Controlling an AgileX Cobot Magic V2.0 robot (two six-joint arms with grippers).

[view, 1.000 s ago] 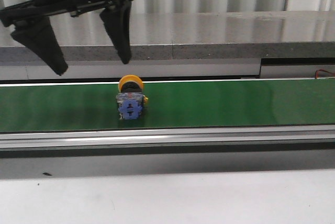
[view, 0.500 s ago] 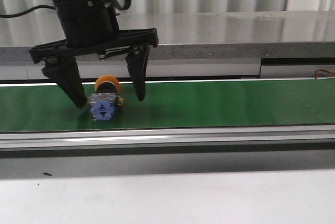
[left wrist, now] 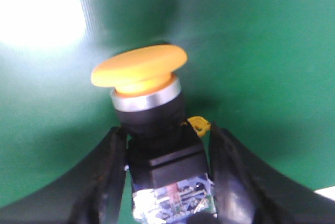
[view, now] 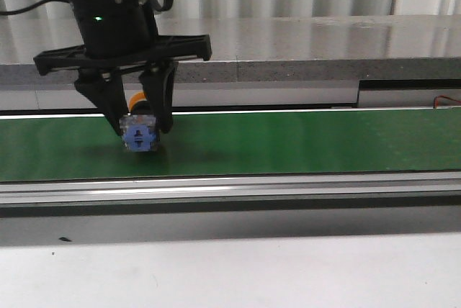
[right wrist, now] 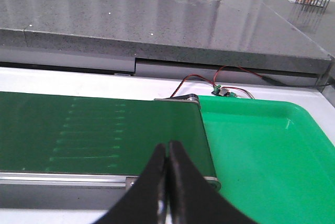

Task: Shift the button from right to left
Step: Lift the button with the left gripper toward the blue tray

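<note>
In the front view, the button (view: 139,135) is seen just above the green belt (view: 302,142), left of its middle, pinched at its boxy base by the left pincer (view: 138,129), with open belt lying to either side. In the left wrist view, the fingers (left wrist: 102,177) are pressed against the contact block, presumably so that the yellow cap (left wrist: 139,67) is left free. In the right wrist view, the right pincer (right wrist: 166,182) is pressed together on nothing near the belt's end, beside a green tray (right wrist: 261,145).
</note>
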